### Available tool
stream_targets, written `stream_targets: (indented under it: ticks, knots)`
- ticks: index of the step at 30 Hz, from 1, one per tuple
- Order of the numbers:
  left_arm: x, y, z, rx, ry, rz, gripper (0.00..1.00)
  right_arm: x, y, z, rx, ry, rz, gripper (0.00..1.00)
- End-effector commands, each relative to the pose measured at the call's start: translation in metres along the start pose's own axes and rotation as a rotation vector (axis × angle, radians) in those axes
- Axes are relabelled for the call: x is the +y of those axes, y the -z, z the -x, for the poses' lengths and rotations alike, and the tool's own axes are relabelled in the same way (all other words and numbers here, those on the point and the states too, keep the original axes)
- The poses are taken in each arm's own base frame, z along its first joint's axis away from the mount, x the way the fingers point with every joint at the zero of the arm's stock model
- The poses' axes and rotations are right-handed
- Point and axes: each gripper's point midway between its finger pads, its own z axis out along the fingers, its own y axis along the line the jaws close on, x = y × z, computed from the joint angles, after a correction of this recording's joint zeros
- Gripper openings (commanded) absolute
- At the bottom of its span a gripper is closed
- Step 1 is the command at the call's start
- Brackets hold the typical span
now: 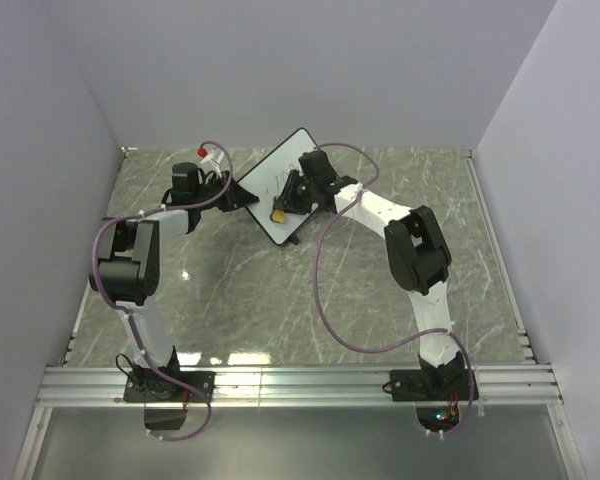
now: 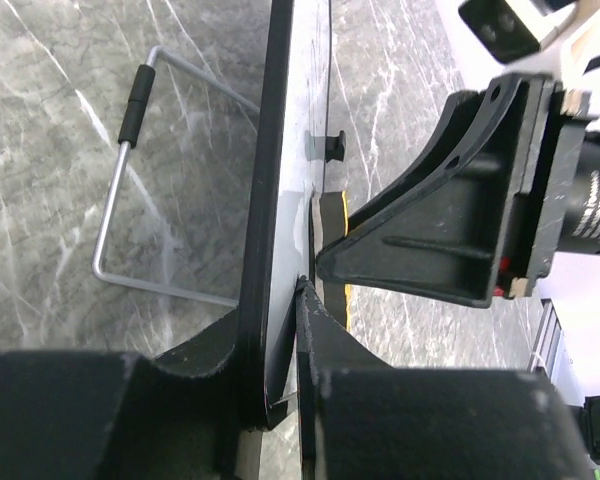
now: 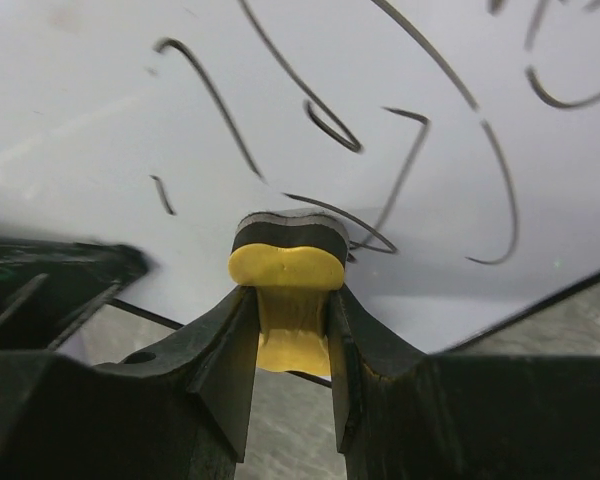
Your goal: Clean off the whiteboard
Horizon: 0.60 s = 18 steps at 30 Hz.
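The whiteboard [image 1: 279, 186] stands tilted at the back middle of the table, with black scribbles on its face [image 3: 400, 120]. My left gripper [image 1: 242, 192] is shut on its left edge; in the left wrist view the black rim [image 2: 265, 200] sits between my jaws [image 2: 272, 300]. My right gripper [image 1: 285, 203] is shut on the yellow bone-shaped eraser [image 3: 286, 290], whose dark felt end [image 3: 288, 231] presses on the board's lower part beside the scribbles. The eraser also shows yellow in the top view [image 1: 278, 213].
The board's wire stand [image 2: 130, 190] rests on the marble table behind it. A small red-tipped white part sits on my left wrist. Grey walls close in the back and sides; an aluminium rail [image 1: 300, 383] runs along the near edge.
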Motion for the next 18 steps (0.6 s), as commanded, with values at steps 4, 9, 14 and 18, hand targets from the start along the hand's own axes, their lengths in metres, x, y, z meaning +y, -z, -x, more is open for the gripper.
stream_targets:
  ticks: [4, 9, 14, 18]
  knots:
    - [0.001, 0.007, -0.062, 0.187, 0.073, 0.055, 0.0, -0.027, 0.006, -0.012, 0.011, 0.05, -0.113, 0.0]
    - [0.003, 0.009, -0.063, 0.218, 0.05, 0.083, 0.0, 0.021, 0.024, 0.015, -0.038, 0.045, 0.012, 0.0]
    - [0.004, 0.01, -0.075, 0.245, 0.056, 0.067, 0.0, 0.072, 0.034, 0.038, -0.074, 0.028, 0.135, 0.0]
    - [0.002, 0.008, -0.083, 0.242, 0.094, 0.042, 0.0, 0.092, 0.025, 0.038, -0.034, 0.022, 0.129, 0.0]
